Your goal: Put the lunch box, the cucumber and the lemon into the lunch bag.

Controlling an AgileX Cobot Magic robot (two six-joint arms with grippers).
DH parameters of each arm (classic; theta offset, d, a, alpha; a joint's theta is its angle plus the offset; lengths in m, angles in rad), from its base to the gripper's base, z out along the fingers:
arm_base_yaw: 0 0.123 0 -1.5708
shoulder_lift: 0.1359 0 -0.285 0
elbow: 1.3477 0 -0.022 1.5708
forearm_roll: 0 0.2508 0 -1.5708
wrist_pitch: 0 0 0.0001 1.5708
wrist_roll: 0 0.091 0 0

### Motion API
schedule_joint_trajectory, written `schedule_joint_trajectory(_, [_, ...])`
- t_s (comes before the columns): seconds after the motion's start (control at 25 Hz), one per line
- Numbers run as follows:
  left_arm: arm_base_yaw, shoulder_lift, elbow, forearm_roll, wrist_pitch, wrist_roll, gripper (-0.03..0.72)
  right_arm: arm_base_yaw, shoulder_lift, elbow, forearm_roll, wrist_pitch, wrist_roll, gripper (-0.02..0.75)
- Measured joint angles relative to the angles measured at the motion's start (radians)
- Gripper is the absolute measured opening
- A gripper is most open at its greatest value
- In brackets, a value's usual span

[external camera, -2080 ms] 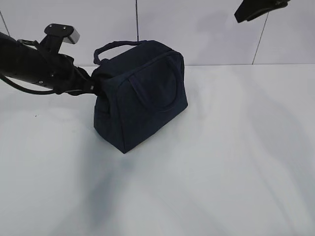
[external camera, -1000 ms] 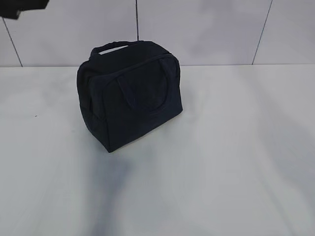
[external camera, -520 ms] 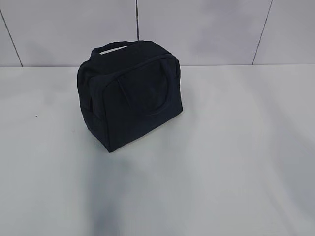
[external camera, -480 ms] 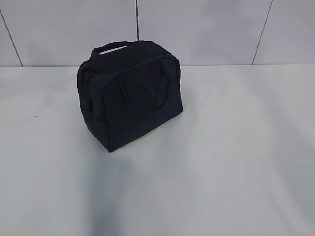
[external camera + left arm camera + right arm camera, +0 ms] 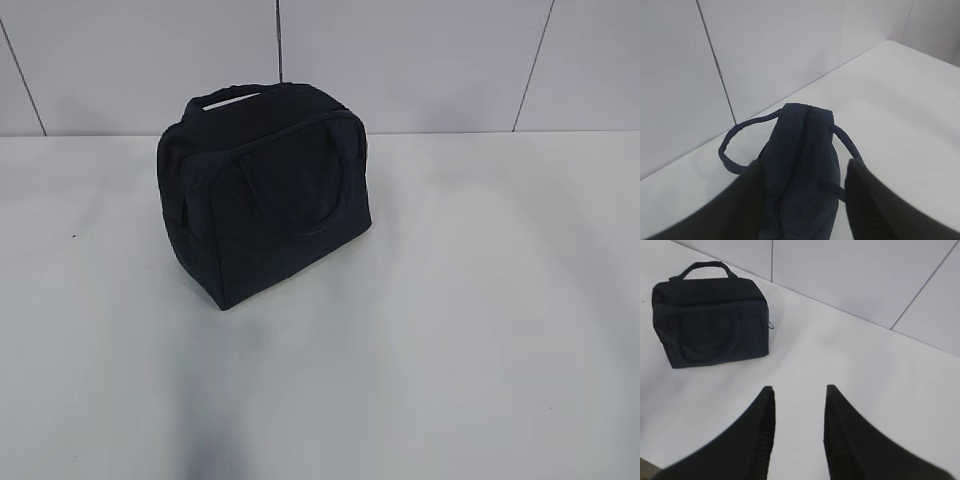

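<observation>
Nearest, the right hand is hanging with its fingers spread and empty above the bare white counter, well apart from the lunch bag. Farther back, the bag is standing upright by the tiled wall, its zipper appearing shut. The left hand is hovering open and empty well away from the bag. No lunch box, cucumber or lemon is showing anywhere. If a descending finger is catching a loop handle, the light bag could be tipping or dragging sideways.
</observation>
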Motion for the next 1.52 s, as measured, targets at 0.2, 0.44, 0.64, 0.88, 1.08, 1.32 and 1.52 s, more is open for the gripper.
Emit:
schedule_joint_trajectory(0.2, [0.000, 0.000, 0.000, 0.016, 0.009, -0.002, 0.377, 0.000, -0.170, 0.196, -0.084, 0.000, 0.050, 0.253])
schedule_joint_trajectory(0.44, [0.000, 0.000, 0.000, 0.044, 0.012, -0.006, 0.377, 0.000, -0.413, 0.414, -0.229, 0.003, 0.126, 0.326])
schedule_joint_trajectory(0.64, [0.000, 0.000, 0.000, 0.048, 0.012, -0.010, 0.377, 0.000, -0.543, 0.505, -0.236, 0.005, 0.197, 0.377])
schedule_joint_trajectory(0.88, [0.000, 0.000, 0.000, 0.050, 0.012, -0.010, 0.377, 0.000, -0.680, 0.629, -0.225, 0.005, 0.267, 0.383])
schedule_joint_trajectory(1.08, [0.000, 0.000, 0.000, 0.068, 0.014, -0.010, 0.377, 0.000, -0.813, 0.765, -0.225, 0.005, 0.292, 0.383])
schedule_joint_trajectory(1.32, [0.000, 0.019, 0.000, 0.074, 0.014, -0.010, 0.377, 0.000, -0.948, 0.886, -0.225, -0.004, 0.332, 0.384])
schedule_joint_trajectory(1.52, [0.000, 0.025, 0.000, 0.075, 0.014, -0.010, 0.377, 0.000, -1.043, 0.987, -0.225, -0.059, 0.343, 0.383])
